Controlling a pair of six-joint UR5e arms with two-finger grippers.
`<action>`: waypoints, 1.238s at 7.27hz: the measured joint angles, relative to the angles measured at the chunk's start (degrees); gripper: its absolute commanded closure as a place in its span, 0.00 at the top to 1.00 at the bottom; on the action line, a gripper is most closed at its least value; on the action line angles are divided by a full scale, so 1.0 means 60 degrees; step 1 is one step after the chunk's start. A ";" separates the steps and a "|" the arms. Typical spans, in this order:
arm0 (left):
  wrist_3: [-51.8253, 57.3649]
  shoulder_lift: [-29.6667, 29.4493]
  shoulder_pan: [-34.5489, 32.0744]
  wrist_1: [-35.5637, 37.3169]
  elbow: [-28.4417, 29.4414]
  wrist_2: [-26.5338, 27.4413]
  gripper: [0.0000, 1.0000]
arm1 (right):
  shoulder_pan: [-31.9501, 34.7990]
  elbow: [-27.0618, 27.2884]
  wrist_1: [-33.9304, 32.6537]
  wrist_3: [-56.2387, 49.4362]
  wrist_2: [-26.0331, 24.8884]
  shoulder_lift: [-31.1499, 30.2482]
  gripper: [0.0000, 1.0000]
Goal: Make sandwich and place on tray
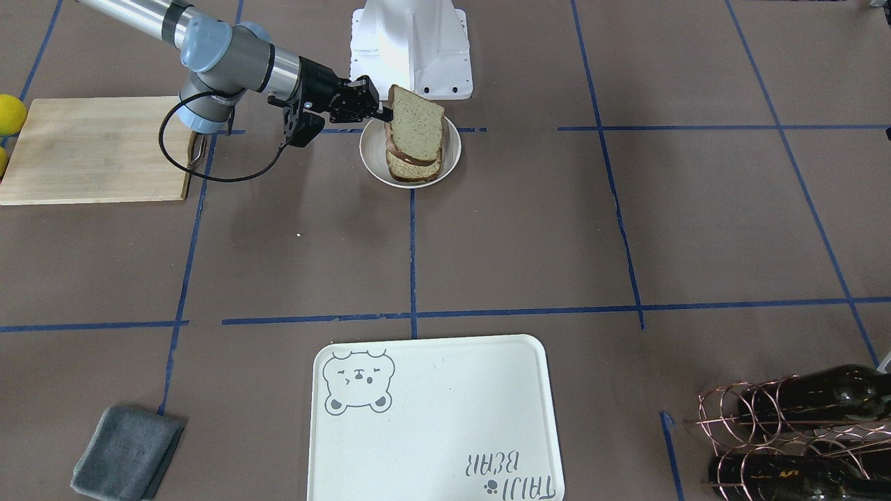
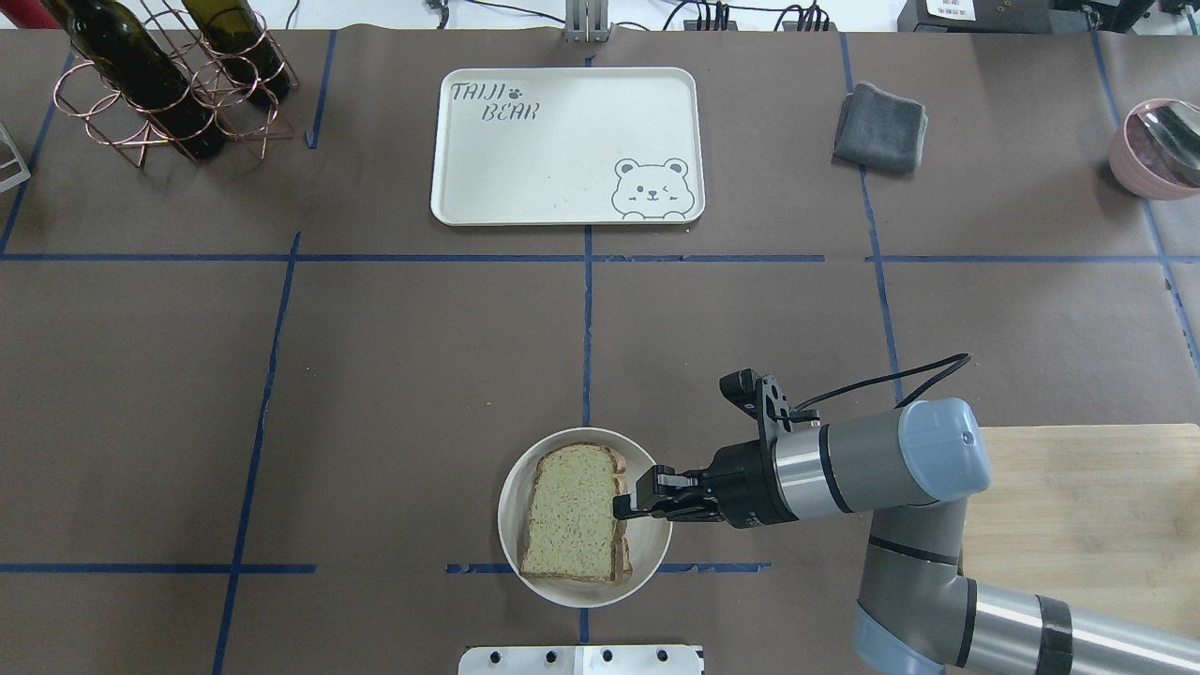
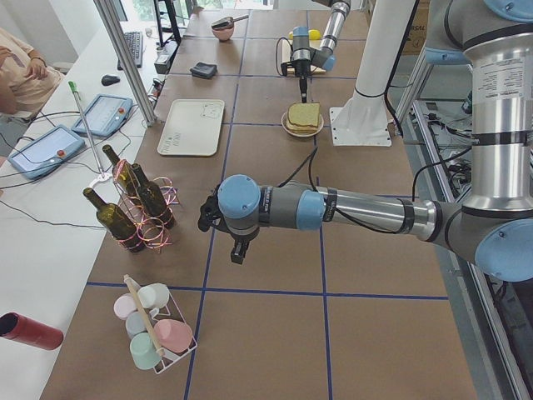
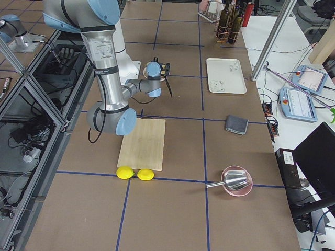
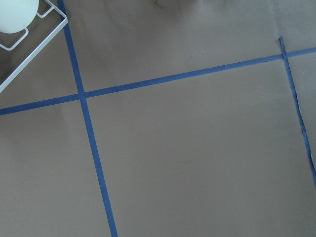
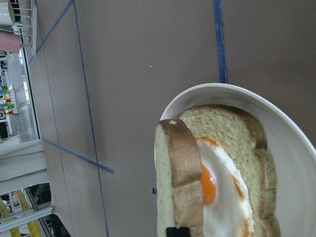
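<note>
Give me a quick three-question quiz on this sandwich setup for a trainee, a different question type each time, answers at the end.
1. True or false: the top bread slice rests on the tray.
2. What is the right gripper shut on? A the top bread slice; B the grey cloth; C a lemon.
3. Fill in: the fried egg lies on the lower slice in the round white ____.
Key: 1 false, it is held tilted over the plate; 2 A; 3 plate.

We see a pale wooden cutting board, two lemons just beside its end, a folded grey cloth, dark wine bottles in a copper wire rack, a pink bowl holding a metal scoop, pastel cups in a white wire basket, a round white plate
</note>
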 measured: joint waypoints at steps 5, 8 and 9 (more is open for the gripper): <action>0.0053 0.0015 -0.0010 -0.0022 -0.0007 0.0000 1.00 | -0.0008 -0.0181 -0.0006 -0.0174 -0.0175 0.0015 0.54; 0.0066 0.0056 -0.0009 -0.0031 0.0008 -0.0067 1.00 | 0.0099 -0.0181 0.0000 -0.0201 -0.0149 0.0013 1.00; 0.0043 0.0043 0.0027 -0.0137 0.0007 -0.0332 1.00 | 0.0298 -0.0135 -0.0013 -0.0183 -0.0067 -0.0041 1.00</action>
